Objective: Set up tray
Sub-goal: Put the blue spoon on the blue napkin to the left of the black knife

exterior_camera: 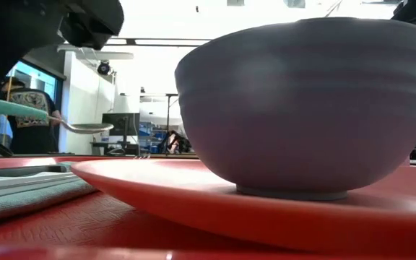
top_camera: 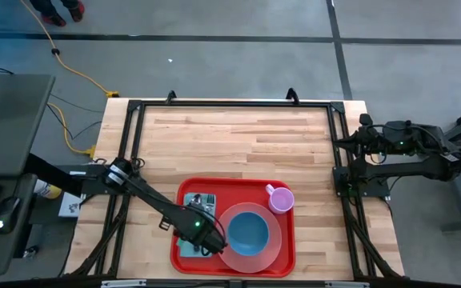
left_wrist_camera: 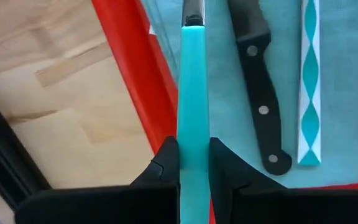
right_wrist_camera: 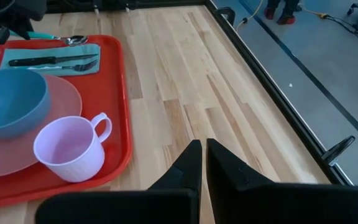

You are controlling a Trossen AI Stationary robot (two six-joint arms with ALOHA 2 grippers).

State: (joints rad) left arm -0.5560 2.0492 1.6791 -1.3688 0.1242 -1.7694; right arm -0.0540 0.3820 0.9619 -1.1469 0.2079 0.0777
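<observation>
The red tray (top_camera: 181, 190) holds a pink plate (top_camera: 272, 250) with a blue bowl (top_camera: 248, 230) on it, a pink cup (top_camera: 279, 198) and a teal napkin (left_wrist_camera: 340, 74). A black-handled knife (left_wrist_camera: 261, 93) and a teal-and-white patterned handle (left_wrist_camera: 309, 81) lie on the napkin. My left gripper (left_wrist_camera: 193, 146) is over the tray's left end (top_camera: 206, 238), shut on a spoon (right_wrist_camera: 73, 40) with a teal handle. My right gripper (right_wrist_camera: 203, 160) waits shut at the table's right edge (top_camera: 366, 140), touching nothing. My left gripper pinches the spoon's teal handle (left_wrist_camera: 193, 124) near its free end between the two fingers (left_wrist_camera: 166, 158). The handle runs along the fingers and out past their tips. The spoon is lifted clear, about level, above the napkin's edge beside the tray's left rim (left_wrist_camera: 135, 81), its metal bowl (exterior_camera: 89, 128) leading.
Bare wooden table (top_camera: 238, 136) lies beyond the tray's far side and to its right. A black frame (top_camera: 134, 112) runs around the table. A person (exterior_camera: 31, 115) stands in the room behind. A desk with a mouse (top_camera: 6, 212) sits left of the table.
</observation>
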